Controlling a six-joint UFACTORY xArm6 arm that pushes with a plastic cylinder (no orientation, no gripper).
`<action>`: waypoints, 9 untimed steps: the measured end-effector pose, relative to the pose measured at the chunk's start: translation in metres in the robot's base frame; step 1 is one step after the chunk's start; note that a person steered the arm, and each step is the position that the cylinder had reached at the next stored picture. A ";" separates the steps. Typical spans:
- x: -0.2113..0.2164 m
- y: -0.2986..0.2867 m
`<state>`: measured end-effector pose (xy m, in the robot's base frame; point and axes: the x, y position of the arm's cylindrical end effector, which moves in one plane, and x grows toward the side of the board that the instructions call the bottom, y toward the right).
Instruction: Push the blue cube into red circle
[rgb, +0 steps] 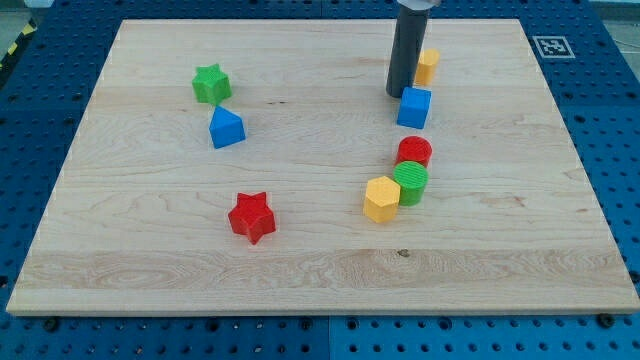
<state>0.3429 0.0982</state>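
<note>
1. Pale wooden board (300, 270) with visible grain, lying on a blue perforated table (610, 120). Blue surface shows on all sides of the board.
2. My rod (407, 50) comes down from the view's top, right of centre; dark, upright. My tip (402, 95) rests on the board just left of and above the blue cube (414, 107), touching or nearly so; I cannot tell which.
3. No jaws on this arm: only the bare rod, nothing held.
4. Blue cube sits in the upper right part of the board. Red circle (414, 151) lies below it toward the view's bottom, a little apart, bare wood between.
5. Green cylinder (410, 184) touches the red circle on its lower side. Yellow hexagonal block (381, 198) sits against the green cylinder's left.
6. Yellow block (427, 66) just right of my rod, above the blue cube, partly hidden; shape unclear.
7. Left half: green star (211, 84) upper left, blue block with a peaked top (227, 128) just below it, red star (251, 216) lower, toward centre. All well apart from my tip.
8. Black-and-white square marker (552, 45) at the board's top right corner; no readable writing. Yellow-black striped tape (18, 45) at the view's top left edge.
</note>
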 end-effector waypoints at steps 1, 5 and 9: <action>0.000 0.000; 0.029 0.006; 0.042 0.015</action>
